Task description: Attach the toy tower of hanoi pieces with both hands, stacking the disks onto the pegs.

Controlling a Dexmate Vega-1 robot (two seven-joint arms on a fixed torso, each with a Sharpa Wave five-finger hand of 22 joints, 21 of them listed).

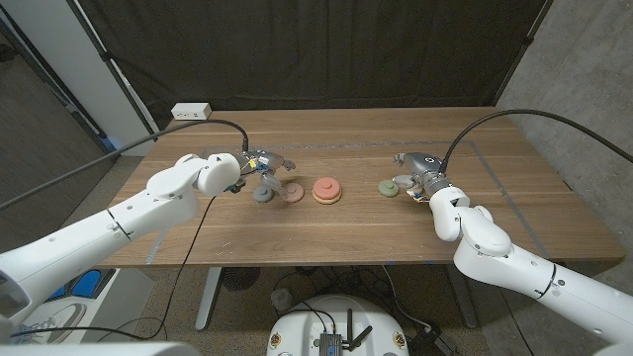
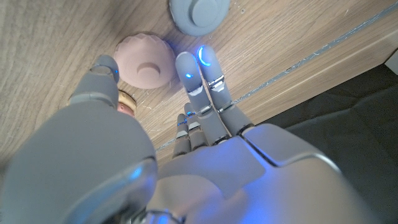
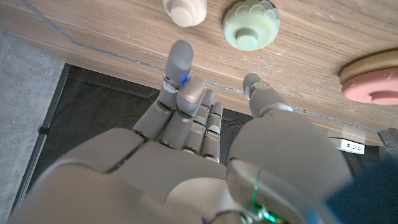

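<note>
1. Several toy pieces lie spread along the wooden desk [image 1: 346,227]: a grey disk [image 1: 263,194] and a pink disk [image 1: 293,193] by the left robot hand [image 1: 249,168]; a stacked tan-and-coral piece [image 1: 327,191] in the middle; a green disk [image 1: 390,187] and a cream piece [image 3: 185,10] by the right robot hand [image 1: 420,176].
2. Left robot hand hovers just over the pink and grey disks — fingers apart, nothing held; the thumb sits beside the pink disk.
3. Right robot hand is also empty, fingers spread above the desk, near the green disk but apart from it.
4. Judged step: approach, before any grasp; no disk is lifted yet.
5. Next move likely calls for each hand to lower and pinch its nearest disk by the rim, then carry it toward the middle stack — a short knob stands up at its centre.
</note>
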